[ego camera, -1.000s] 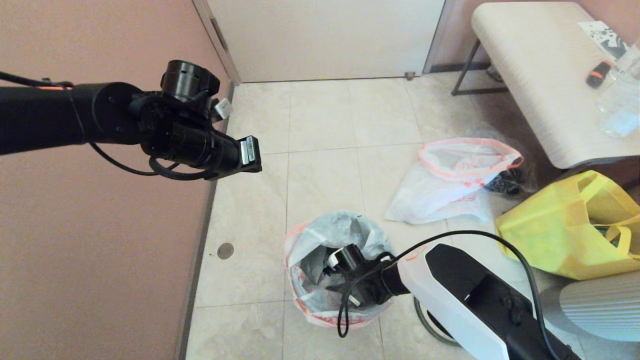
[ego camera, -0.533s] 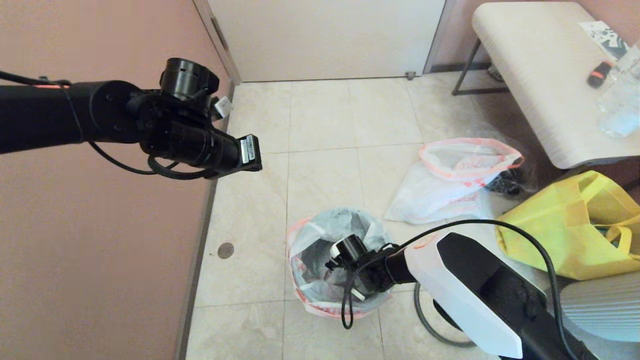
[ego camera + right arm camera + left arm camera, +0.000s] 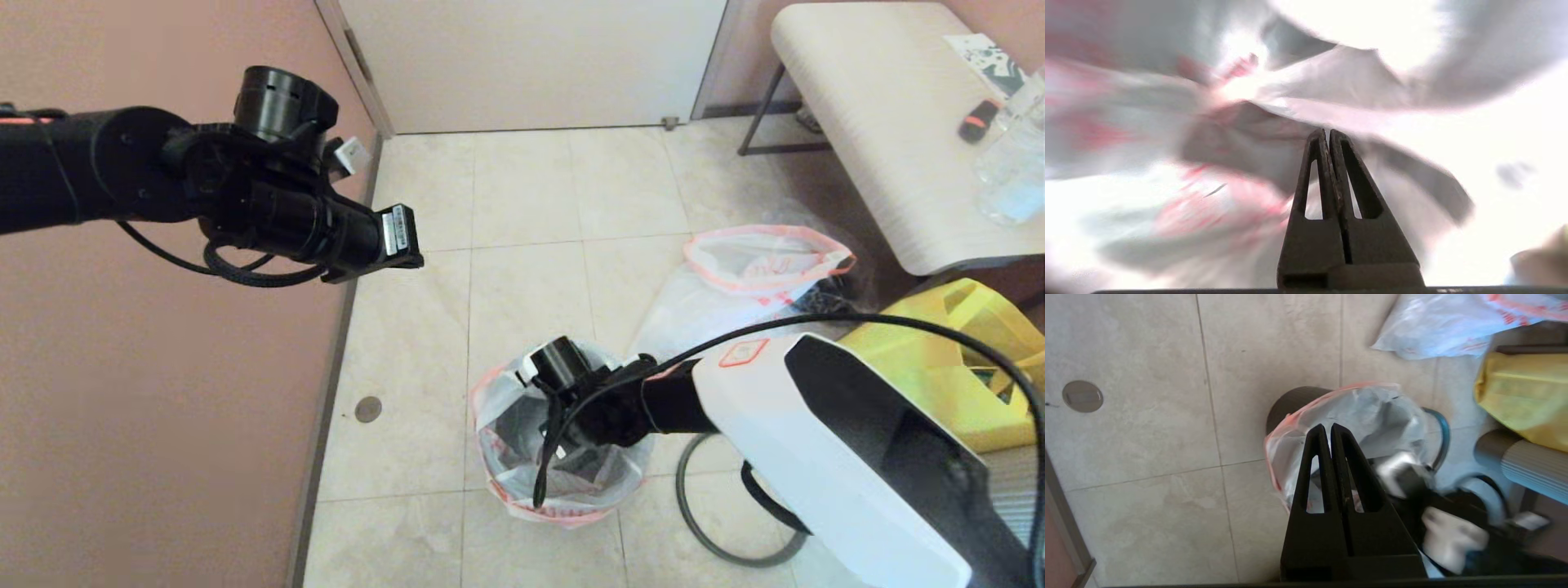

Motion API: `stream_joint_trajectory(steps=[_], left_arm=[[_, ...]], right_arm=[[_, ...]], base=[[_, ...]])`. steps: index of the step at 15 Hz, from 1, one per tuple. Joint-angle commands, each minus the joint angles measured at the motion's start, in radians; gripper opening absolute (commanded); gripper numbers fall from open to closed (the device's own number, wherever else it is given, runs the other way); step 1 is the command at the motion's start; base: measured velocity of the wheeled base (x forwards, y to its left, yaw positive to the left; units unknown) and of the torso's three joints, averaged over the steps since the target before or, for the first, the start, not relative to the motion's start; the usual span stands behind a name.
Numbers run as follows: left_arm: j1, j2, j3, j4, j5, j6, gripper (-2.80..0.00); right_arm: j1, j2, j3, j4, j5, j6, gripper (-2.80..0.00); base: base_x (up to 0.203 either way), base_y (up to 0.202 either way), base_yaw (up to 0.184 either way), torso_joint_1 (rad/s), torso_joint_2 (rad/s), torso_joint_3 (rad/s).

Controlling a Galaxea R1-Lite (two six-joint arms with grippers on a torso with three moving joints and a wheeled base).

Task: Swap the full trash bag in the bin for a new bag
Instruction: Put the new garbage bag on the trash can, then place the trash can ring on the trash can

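The bin (image 3: 1286,406) stands on the tiled floor, its dark ribbed wall mostly wrapped by a translucent white bag with a red rim (image 3: 498,425) draped into it. My right gripper (image 3: 1328,131) is shut and reaches down inside that bag (image 3: 1167,183), with film all round its tips; in the head view its wrist (image 3: 563,367) sits above the bag mouth. The dark hoop (image 3: 694,527) lies on the floor just right of the bin. The full bag (image 3: 759,265) lies further back on the right. My left gripper (image 3: 1329,426) is shut and empty, held high at the left (image 3: 404,241).
A yellow tote (image 3: 971,359) sits at the right beside a pale ribbed object (image 3: 1531,465). A pale bench (image 3: 873,106) with small items stands at the back right. A pink wall (image 3: 163,408) runs along the left, and a round floor drain (image 3: 368,408) sits near it.
My right arm has risen and drawn back, lifting its wrist toward the bag mouth. My left arm has moved slightly up and to the left.
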Motion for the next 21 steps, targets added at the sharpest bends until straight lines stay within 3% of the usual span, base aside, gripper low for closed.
stream_joint_trajectory(steps=[1, 3, 5, 7, 9, 12, 14, 16, 19, 20, 21], left_arm=[[-0.005, -0.046, 0.012, 0.003, 0.001, -0.001, -2.80], [-0.008, -0.069, 0.018, 0.007, -0.001, -0.001, -2.80], [-0.013, -0.072, 0.018, 0.007, -0.001, -0.001, -2.80], [-0.013, -0.066, 0.015, 0.005, -0.001, -0.002, -2.80], [-0.024, -0.060, 0.016, 0.005, -0.001, -0.002, -2.80], [-0.060, -0.056, 0.035, 0.002, 0.000, -0.005, -2.80], [-0.073, -0.056, 0.040, 0.005, -0.024, -0.004, -2.80], [-0.082, -0.054, 0.050, 0.007, -0.104, -0.006, -2.80], [-0.110, -0.055, 0.067, 0.004, -0.104, -0.004, -2.80], [-0.114, -0.050, 0.067, 0.004, -0.104, -0.003, -2.80], [-0.115, -0.043, 0.067, 0.002, -0.102, -0.002, -2.80]], right_arm=[[0.012, -0.188, 0.092, 0.004, 0.006, 0.100, -2.80], [-0.002, -0.380, 0.255, 0.028, 0.013, 0.178, -2.80], [-0.081, -0.548, 0.494, 0.075, 0.011, 0.234, -2.80], [-0.265, -0.630, 0.688, 0.084, 0.013, 0.268, -2.80], [-0.459, -0.616, 0.791, 0.003, 0.053, 0.277, -2.80], [-0.576, -0.374, 0.809, -0.223, 0.089, 0.214, -2.80], [-0.634, -0.170, 0.767, -0.367, 0.099, 0.102, -2.80], [-0.669, 0.007, 0.684, -0.447, 0.106, -0.008, -2.80], [-0.714, 0.204, 0.525, -0.532, 0.115, -0.159, -2.80], [-0.735, 0.242, 0.505, -0.579, 0.126, -0.235, 0.00], [-0.747, 0.271, 0.490, -0.613, 0.134, -0.259, 0.00]], base=[[0.000, 0.000, 0.000, 0.000, 0.00, 0.000], [0.000, 0.000, 0.000, 0.000, 0.00, 0.000], [0.000, 0.000, 0.000, 0.000, 0.00, 0.000], [0.000, 0.000, 0.000, 0.000, 0.00, 0.000], [0.000, 0.000, 0.000, 0.000, 0.00, 0.000], [0.000, 0.000, 0.000, 0.000, 0.00, 0.000], [0.000, 0.000, 0.000, 0.000, 0.00, 0.000], [0.000, 0.000, 0.000, 0.000, 0.00, 0.000], [0.000, 0.000, 0.000, 0.000, 0.00, 0.000], [0.000, 0.000, 0.000, 0.000, 0.00, 0.000], [0.000, 0.000, 0.000, 0.000, 0.00, 0.000]])
